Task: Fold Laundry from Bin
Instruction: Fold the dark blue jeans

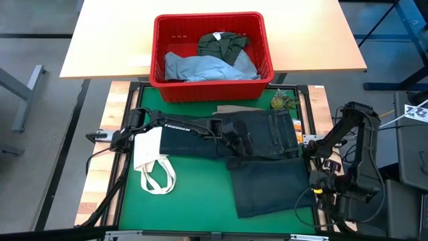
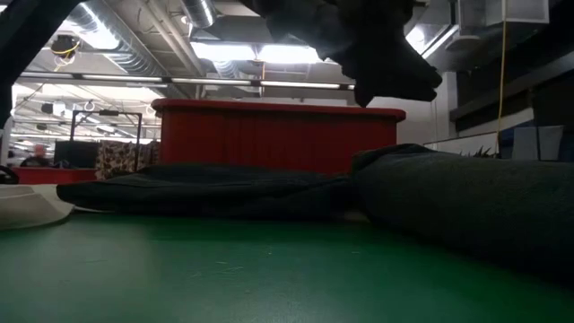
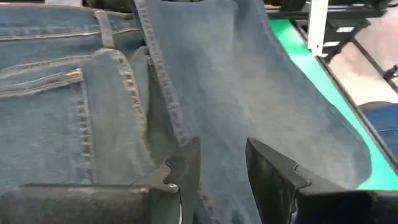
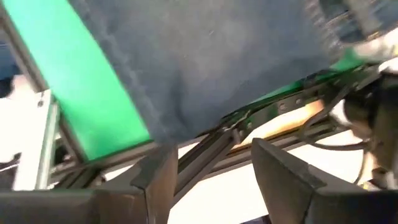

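We judge the step in hand to be the folding of the dark navy jeans (image 1: 257,157), which lie spread on the green desk (image 1: 194,201) with the waist end toward the desk's right side and one leg doubled toward the near edge. Our left gripper (image 3: 221,171) hovers low over the denim near the seam, its fingers (image 3: 183,168) parted with bare cloth showing between them, gripping nothing. Our right gripper (image 4: 211,180) sits beyond the desk's right edge, fingers spread and empty, the jeans' edge ahead of them. The next move likely calls for both sets of fingers to pinch an edge and carry it over. More laundry waits in the bin. On the left arm we read "TROSSEN"; no other writing is legible.
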`<state>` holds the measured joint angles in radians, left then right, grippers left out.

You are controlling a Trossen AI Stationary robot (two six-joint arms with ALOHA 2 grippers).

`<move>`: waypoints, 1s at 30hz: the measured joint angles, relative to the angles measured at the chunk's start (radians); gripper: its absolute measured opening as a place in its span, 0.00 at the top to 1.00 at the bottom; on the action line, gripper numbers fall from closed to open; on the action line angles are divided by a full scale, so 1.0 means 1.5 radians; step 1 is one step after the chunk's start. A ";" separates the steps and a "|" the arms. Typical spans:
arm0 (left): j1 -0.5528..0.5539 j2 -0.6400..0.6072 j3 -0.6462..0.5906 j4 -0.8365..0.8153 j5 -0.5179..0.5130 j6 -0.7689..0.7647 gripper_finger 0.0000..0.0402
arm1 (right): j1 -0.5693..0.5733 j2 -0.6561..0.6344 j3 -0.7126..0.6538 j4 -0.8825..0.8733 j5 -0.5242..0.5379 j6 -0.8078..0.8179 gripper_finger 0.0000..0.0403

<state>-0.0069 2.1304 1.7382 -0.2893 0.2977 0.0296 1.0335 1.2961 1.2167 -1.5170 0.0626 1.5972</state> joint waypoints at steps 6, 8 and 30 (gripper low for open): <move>-0.016 0.000 0.000 -0.031 0.000 0.001 0.70 | -0.072 -0.015 -0.014 -0.035 0.087 -0.087 0.50; -0.022 0.000 0.000 -0.028 0.000 0.001 0.70 | -0.122 -0.025 -0.021 -0.037 0.094 -0.156 0.50; -0.050 0.000 0.000 -0.033 -0.001 0.001 0.70 | -0.700 -0.039 -0.272 0.058 -0.067 -0.837 0.50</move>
<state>-0.0818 2.1307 1.7382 -0.3390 0.2966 0.0316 -0.0169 1.2369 0.8088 -1.4299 -0.0378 0.3420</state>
